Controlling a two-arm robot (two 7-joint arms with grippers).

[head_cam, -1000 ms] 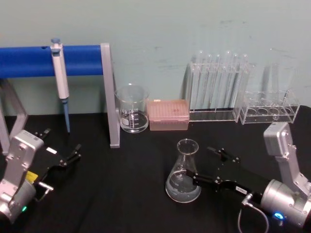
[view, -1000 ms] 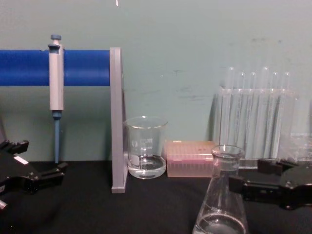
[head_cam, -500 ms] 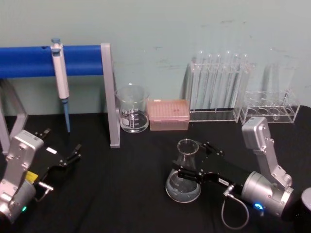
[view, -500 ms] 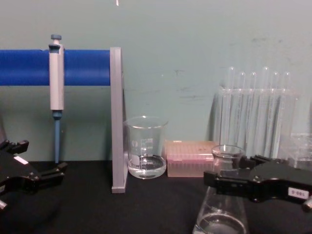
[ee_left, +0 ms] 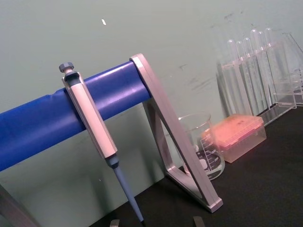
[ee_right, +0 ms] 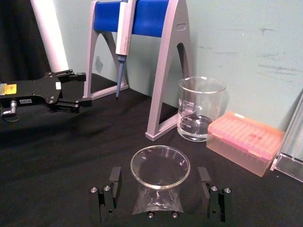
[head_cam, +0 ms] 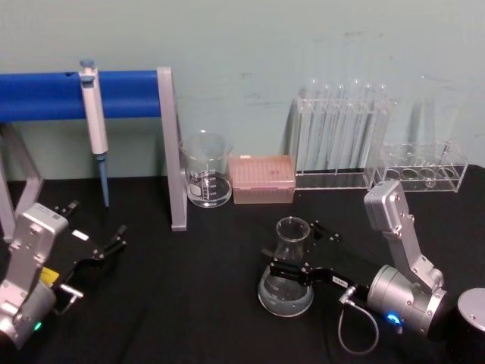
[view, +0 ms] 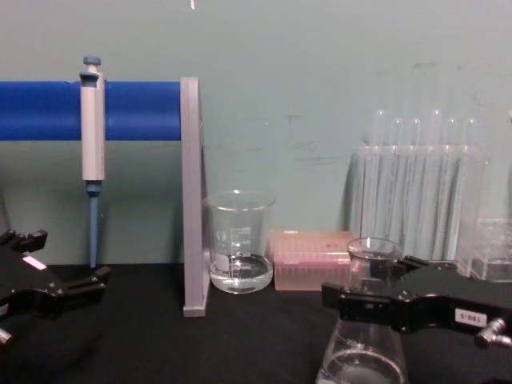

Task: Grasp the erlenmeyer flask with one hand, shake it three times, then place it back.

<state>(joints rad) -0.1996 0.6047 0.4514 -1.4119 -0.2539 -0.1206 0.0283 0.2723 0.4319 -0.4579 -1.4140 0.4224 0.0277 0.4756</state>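
Glass erlenmeyer flask (view: 362,358), neck masked by spread right end effector (head_cam: 291,248)

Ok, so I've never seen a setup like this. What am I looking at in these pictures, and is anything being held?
This is a robot with two arms, each ending in a black gripper. One picture looks down from its head, one looks across the table from its chest, and one comes from each wrist. On the black table stand a conical glass flask with a little clear liquid, a beaker, a pink box and clear test-tube racks. A pipette hangs on a blue bar. The right gripper has its open fingers on either side of the flask's neck, not clamped, so nothing is held yet. The left gripper sits open, off to the left.
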